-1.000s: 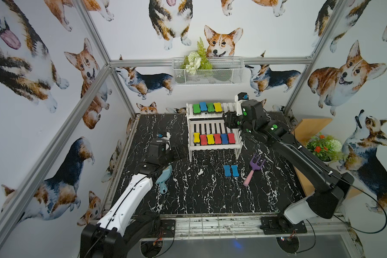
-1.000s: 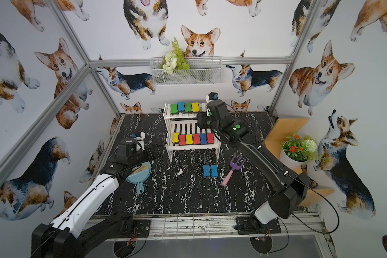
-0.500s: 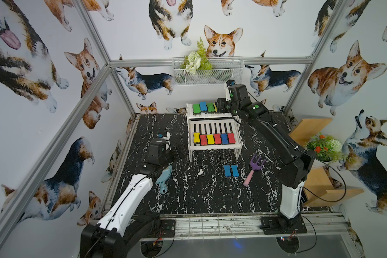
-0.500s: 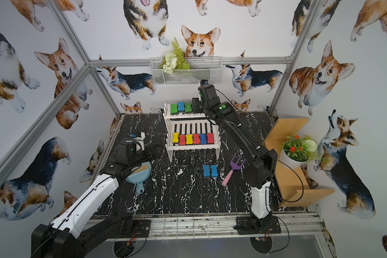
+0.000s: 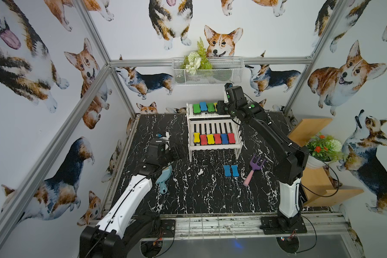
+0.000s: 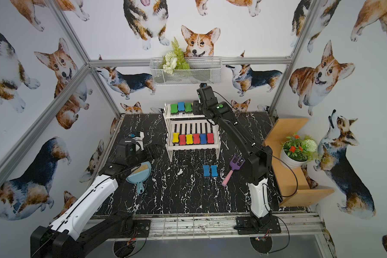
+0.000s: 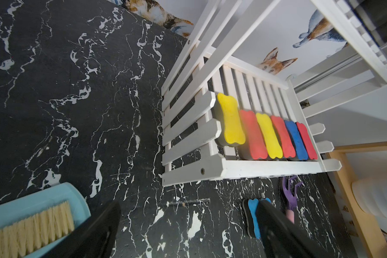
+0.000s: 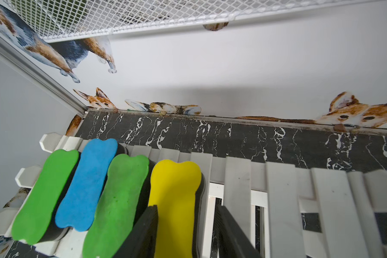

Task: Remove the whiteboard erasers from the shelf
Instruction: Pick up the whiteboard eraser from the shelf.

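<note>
The right gripper sat over the yellow eraser on top of the shelf, one jaw each side; I could not tell if it squeezed. Next, pinch and lift. The left gripper hung beside the shelf, spread wide.

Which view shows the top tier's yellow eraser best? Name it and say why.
Right wrist: the yellow eraser is seen close and nearly whole, the right gripper straddling it. In a top view only a sliver peeks past that gripper; the left wrist view misses it.
</note>
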Action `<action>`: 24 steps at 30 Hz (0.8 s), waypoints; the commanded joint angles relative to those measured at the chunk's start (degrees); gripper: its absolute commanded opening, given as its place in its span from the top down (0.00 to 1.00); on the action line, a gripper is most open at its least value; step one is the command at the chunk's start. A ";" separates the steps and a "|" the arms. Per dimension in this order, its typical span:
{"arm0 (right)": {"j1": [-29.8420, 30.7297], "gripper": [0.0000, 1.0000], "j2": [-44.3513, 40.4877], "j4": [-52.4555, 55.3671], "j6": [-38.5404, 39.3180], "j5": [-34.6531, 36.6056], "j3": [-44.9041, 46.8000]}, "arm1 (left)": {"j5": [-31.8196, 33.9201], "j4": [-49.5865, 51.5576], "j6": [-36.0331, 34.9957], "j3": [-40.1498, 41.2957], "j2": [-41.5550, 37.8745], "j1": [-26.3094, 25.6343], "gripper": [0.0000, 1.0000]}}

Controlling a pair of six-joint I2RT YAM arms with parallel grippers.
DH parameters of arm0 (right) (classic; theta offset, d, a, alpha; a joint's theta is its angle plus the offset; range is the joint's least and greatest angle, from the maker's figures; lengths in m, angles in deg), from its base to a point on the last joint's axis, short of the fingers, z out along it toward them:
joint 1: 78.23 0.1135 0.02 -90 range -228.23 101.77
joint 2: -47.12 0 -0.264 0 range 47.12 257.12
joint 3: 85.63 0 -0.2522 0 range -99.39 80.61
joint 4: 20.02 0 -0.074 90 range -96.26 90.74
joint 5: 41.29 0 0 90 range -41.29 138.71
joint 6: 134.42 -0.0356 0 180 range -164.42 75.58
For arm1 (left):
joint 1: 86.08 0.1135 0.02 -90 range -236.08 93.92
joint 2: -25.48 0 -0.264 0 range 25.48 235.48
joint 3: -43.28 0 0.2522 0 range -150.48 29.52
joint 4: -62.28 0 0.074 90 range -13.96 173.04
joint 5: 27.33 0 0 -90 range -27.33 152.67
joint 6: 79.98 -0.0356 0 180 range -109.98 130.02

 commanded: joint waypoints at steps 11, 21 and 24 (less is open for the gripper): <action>-1.76 0.51 -4.58 1.04 1.12 0.12 2.89 | -0.44 -0.83 -0.33 0.05 -0.12 0.05 0.00; -1.58 0.31 -2.21 3.57 0.99 -1.50 -0.67 | -0.10 -0.93 -0.15 0.10 -0.20 0.01 0.00; -1.50 0.31 -1.45 3.51 0.87 -1.21 -0.15 | -0.09 -0.88 -0.24 0.09 -0.21 0.01 0.00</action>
